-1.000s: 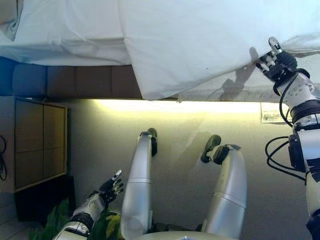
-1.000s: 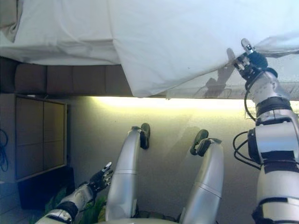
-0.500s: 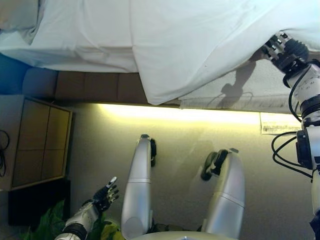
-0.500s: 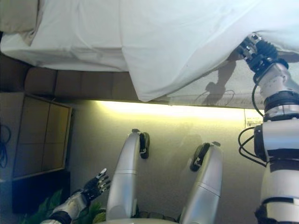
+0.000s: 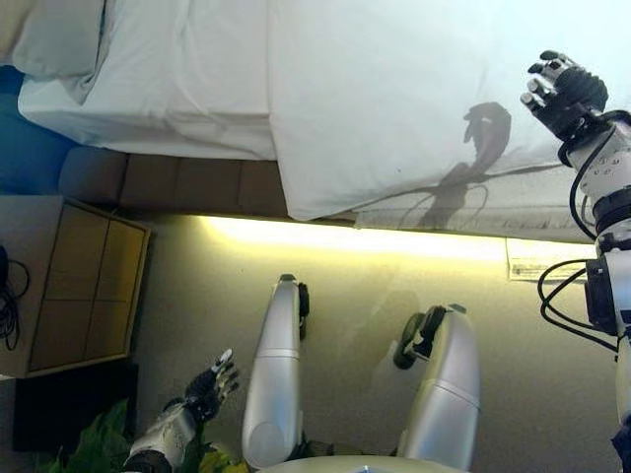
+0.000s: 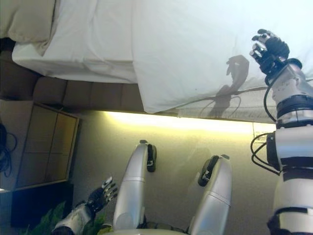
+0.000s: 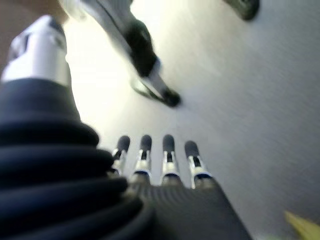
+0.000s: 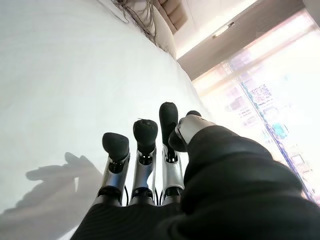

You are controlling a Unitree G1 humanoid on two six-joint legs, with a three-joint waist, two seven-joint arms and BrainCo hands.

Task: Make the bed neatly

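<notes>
White duvet point(image 5: 394, 99) overhangs the bed point(image 5: 177, 182); nightstand point(image 5: 69, 286), perhaps, beside.

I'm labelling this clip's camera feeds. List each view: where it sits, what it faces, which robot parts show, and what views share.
Left eye view: on the head, looking down at the bed edge; white duvet, pillow, nightstand, right hand raised over the duvet, left hand low by a plant.
Right eye view: beside it, same scene, slightly offset.
Left wrist view: on the left wrist, facing the floor past straight fingers.
Right wrist view: on the right wrist, facing across the duvet toward a window.
Shared: the duvet shows in both eye views and the right wrist view.
</notes>
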